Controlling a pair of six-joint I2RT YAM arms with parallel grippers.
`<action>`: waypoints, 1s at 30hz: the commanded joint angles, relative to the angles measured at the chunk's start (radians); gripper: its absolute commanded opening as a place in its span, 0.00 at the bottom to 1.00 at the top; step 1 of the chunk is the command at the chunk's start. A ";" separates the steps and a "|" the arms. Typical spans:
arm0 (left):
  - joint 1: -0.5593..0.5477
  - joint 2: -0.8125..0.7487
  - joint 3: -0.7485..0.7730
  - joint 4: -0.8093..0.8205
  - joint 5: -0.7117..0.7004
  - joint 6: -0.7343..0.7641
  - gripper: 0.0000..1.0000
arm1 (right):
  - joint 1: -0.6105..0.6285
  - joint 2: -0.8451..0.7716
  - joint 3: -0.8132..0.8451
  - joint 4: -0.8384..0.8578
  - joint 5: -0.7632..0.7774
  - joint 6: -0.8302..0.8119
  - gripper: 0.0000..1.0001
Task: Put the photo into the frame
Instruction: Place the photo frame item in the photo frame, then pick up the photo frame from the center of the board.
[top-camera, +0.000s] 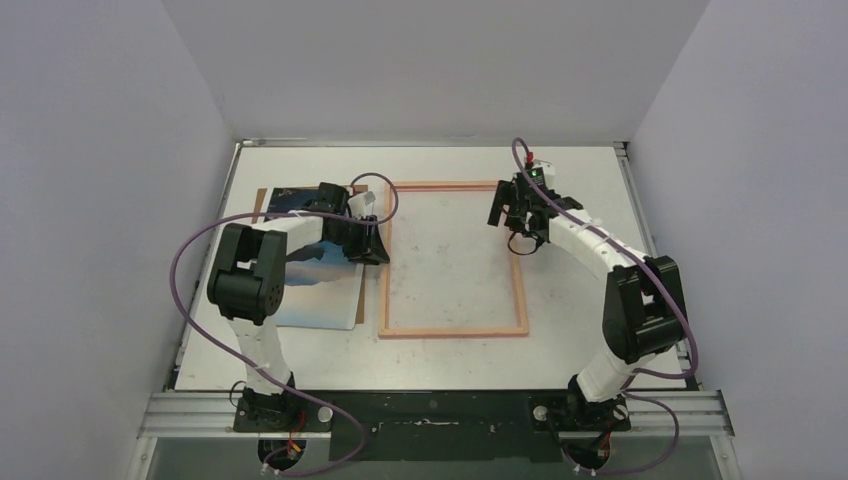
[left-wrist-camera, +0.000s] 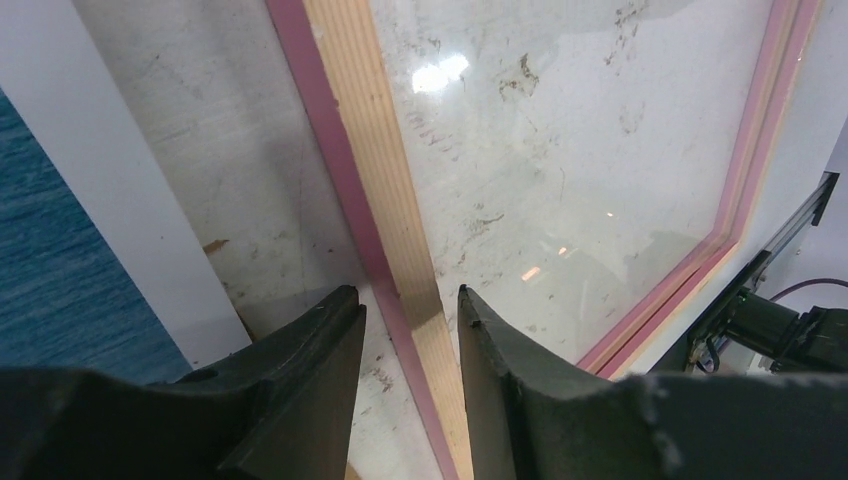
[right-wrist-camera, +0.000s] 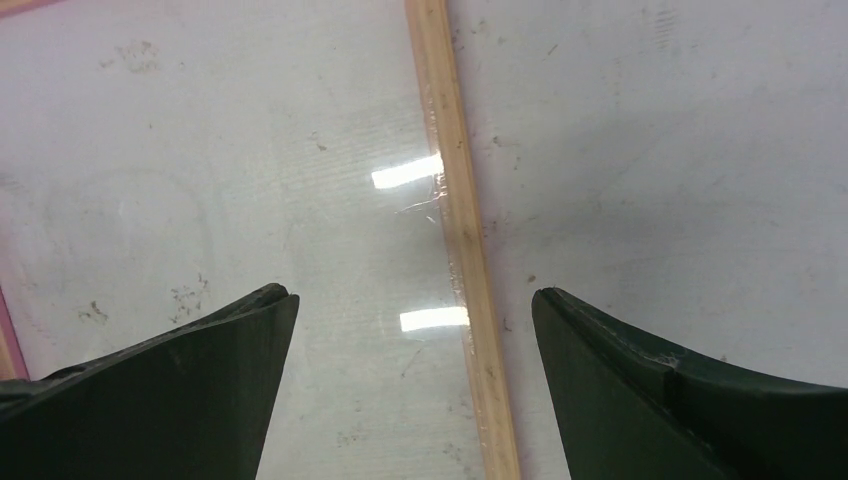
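I'm seeing the frame (top-camera: 452, 332) lying on the walled surface (top-camera: 450, 355), left claw (left-wrist-camera: 408, 300) closing on its left rail and right claw (right-wrist-camera: 412, 300) hanging released astride its right rail, the photo (top-camera: 320, 300) lying just beside its left rail

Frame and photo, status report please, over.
Left gripper closing, straddling frame left rail. Right gripper open above right rail. Photo flat, left of frame, not yet in. Left arm overhangs photo.

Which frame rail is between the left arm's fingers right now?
The left long rail, the one beside the photo. The left fingers sit either side of it, while the right fingers hang over the opposite long rail.
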 joint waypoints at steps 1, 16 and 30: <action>-0.012 0.039 0.057 0.019 -0.031 0.001 0.36 | -0.028 -0.062 -0.045 0.013 -0.014 -0.009 0.92; -0.022 0.058 0.055 0.008 -0.082 0.029 0.04 | -0.026 -0.050 -0.253 0.121 -0.087 0.022 0.90; -0.040 0.080 0.031 0.035 -0.053 0.017 0.00 | -0.032 -0.087 -0.287 0.237 -0.369 0.078 0.86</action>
